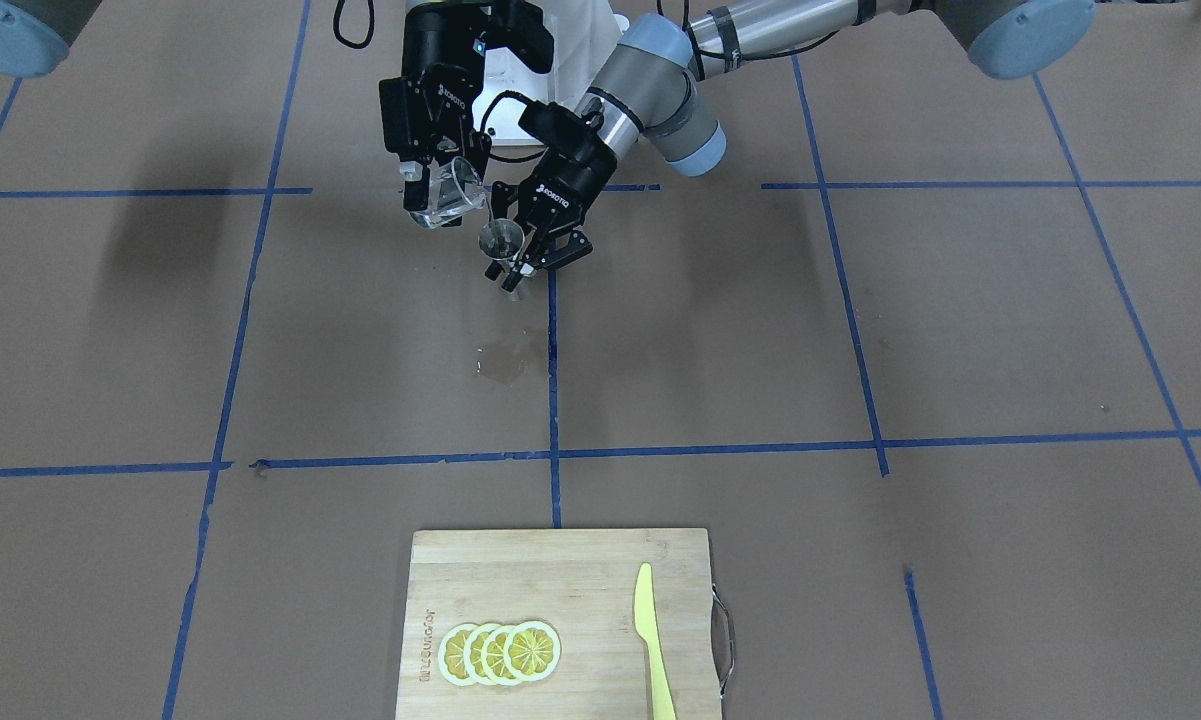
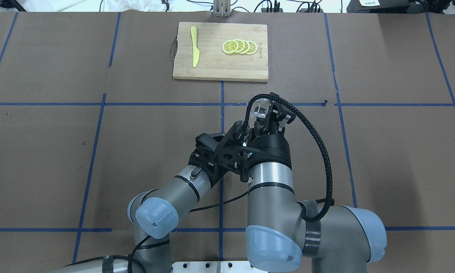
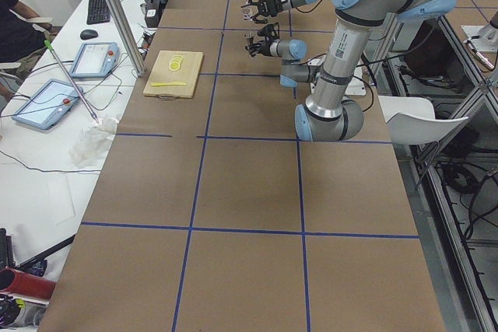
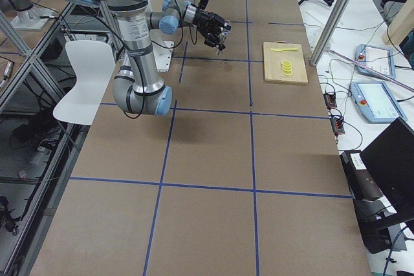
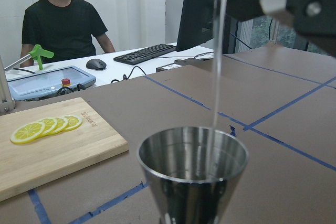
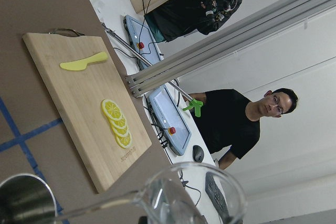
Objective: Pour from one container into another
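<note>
The clear glass measuring cup [image 1: 447, 195] hangs tilted above the table, with my right gripper [image 1: 438, 180] shut on it. Just below its lip stands the steel jigger [image 1: 501, 240], upright and off the table, with my left gripper [image 1: 520, 264] shut on its waist. In the left wrist view a thin stream of clear liquid [image 5: 217, 77] falls into the jigger's open top cone [image 5: 192, 167]. In the right wrist view the glass cup's rim [image 6: 189, 195] fills the bottom, with the jigger's mouth [image 6: 23, 200] beside and below it. From overhead the cup [image 2: 259, 108] shows beyond both wrists.
A wet patch [image 1: 505, 365] lies on the brown paper below the jigger. A wooden cutting board [image 1: 570, 570] with lemon slices [image 1: 500, 652] and a yellow knife [image 1: 650, 640] sits at the table's far edge from the robot. An operator [image 5: 60, 22] sits beyond it.
</note>
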`<action>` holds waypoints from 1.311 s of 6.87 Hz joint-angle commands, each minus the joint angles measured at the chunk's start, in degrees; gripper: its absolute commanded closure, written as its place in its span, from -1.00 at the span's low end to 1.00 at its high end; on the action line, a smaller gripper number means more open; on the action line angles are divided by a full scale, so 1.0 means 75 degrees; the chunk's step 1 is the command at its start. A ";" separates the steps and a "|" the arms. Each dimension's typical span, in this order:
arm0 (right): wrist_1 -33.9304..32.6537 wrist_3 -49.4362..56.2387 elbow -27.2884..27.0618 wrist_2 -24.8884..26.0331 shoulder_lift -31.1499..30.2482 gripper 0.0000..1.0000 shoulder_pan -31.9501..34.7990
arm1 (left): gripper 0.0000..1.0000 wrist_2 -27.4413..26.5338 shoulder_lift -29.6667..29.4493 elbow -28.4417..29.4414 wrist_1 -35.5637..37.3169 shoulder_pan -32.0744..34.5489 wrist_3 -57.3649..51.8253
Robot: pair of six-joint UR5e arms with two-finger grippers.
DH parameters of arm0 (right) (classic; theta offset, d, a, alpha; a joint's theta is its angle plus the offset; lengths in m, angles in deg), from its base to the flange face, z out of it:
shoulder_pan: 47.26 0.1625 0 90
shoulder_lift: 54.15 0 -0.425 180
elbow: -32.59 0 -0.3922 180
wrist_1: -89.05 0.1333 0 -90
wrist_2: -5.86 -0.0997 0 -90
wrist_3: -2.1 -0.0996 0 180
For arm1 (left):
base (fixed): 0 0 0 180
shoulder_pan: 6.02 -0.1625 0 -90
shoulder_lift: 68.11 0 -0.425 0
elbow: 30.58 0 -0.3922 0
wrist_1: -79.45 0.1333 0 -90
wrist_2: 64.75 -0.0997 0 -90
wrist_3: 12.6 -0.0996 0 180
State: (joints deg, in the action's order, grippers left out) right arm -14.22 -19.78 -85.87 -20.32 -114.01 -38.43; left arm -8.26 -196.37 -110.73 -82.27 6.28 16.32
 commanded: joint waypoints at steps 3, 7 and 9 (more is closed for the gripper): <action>-0.0001 0.0116 -0.0014 0.0021 0.0000 1.00 0.0006 | 1.00 0.0004 -0.0009 0.0000 0.0000 0.0000 0.0000; 0.0105 -0.0491 -0.0143 -0.0025 -0.0012 1.00 0.0006 | 1.00 -0.0008 -0.0009 -0.0058 0.0000 0.0000 0.0000; 0.0163 -0.1297 -0.0131 -0.0084 -0.0012 1.00 -0.0052 | 1.00 -0.0008 -0.0009 -0.0058 0.0000 0.0000 0.0000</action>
State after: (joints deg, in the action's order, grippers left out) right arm -13.29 -25.74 -86.93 -20.76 -114.09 -38.57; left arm -8.32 -196.43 -111.16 -82.27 6.28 16.32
